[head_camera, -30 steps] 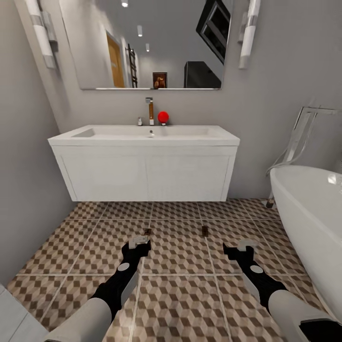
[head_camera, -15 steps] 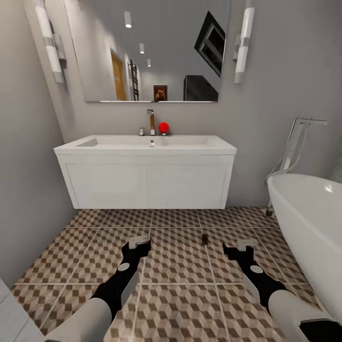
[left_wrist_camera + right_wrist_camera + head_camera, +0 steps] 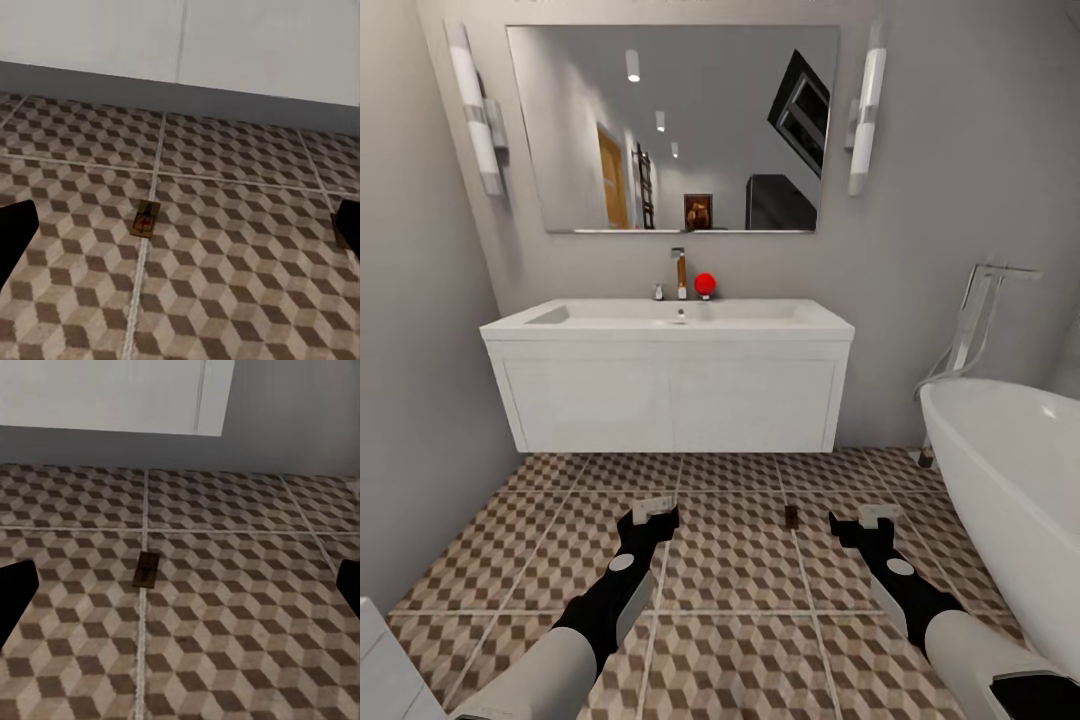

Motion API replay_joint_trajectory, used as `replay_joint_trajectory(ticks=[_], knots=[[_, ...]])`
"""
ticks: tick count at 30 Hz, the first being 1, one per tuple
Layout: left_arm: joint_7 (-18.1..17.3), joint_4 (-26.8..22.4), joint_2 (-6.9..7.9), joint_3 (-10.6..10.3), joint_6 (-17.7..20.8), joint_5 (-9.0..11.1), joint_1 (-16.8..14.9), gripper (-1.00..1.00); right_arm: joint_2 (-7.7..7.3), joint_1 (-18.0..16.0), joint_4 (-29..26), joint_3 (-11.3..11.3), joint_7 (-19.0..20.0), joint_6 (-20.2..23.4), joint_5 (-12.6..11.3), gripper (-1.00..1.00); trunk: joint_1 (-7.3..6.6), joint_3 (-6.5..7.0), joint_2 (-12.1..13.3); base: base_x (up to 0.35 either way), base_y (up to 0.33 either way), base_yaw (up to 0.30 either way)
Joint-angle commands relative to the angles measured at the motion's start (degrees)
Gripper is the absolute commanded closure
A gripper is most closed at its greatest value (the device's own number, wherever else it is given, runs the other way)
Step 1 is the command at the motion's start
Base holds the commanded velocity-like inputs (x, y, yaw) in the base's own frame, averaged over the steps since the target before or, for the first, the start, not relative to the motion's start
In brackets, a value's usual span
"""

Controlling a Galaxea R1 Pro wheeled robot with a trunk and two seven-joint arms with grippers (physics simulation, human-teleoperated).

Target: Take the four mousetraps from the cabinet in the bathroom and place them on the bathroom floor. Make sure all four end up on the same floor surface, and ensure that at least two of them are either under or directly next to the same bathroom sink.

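Observation:
One mousetrap (image 3: 792, 516) lies flat on the bathroom floor (image 3: 740, 570) in front of the sink (image 3: 660, 322), between my two grippers. The left wrist view looks down on a mousetrap (image 3: 145, 219) lying along a grout line, and the right wrist view on a mousetrap (image 3: 146, 568) by a grout crossing. My left gripper (image 3: 654, 509) and right gripper (image 3: 879, 516) hover low over the tiles, both open and empty. The dark fingers (image 3: 13, 234) stand wide apart at the picture's edges. The cabinet is in view.
The white drawer unit (image 3: 670, 400) under the sink hangs off the floor against the grey wall. A white bathtub (image 3: 1010, 480) with a chrome floor tap (image 3: 978, 320) fills the right side. A red ball (image 3: 704, 283) sits by the faucet. A white object (image 3: 375, 660) pokes in at lower left.
The whole head picture has shifted: sink, mirror and the floor mousetrap sit lower and look smaller, so the camera moved. Both arms keep their pose in the picture, grippers still open.

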Motion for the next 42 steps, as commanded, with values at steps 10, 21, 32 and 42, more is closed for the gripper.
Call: replay_joint_trajectory(ticks=[10, 21, 32, 42], knots=[[0.4, 0.1, 0.04, -0.5, -0.2, 0.6, 0.0, -1.0, -0.04, 0.0, 0.0, 0.5, -0.1, -0.2, -0.6, -1.0, -2.21, 1.74, 4.0, 0.0, 0.0, 0.0], [0.4, 0.1, 0.04, -0.5, -0.2, 0.7, 0.0, -1.0, -0.04, 0.0, 0.1, 0.5, -0.1, -0.2, -0.7, -1.0, -4.63, 3.72, 8.4, 0.0, 0.0, 0.0], [0.4, 0.1, 0.04, -0.5, -0.2, 0.7, 0.0, -1.0, -0.04, 0.0, 0.1, 0.5, -0.1, -0.2, -0.7, -1.0, -7.05, 5.69, 12.8, 0.0, 0.0, 0.0], [0.4, 0.1, 0.04, -0.5, -0.2, 1.0, 0.0, -1.0, -0.04, 0.0, 0.1, 0.5, -0.1, -0.2, -0.8, -1.0, -9.24, 7.49, 16.8, 0.0, 0.0, 0.0]])
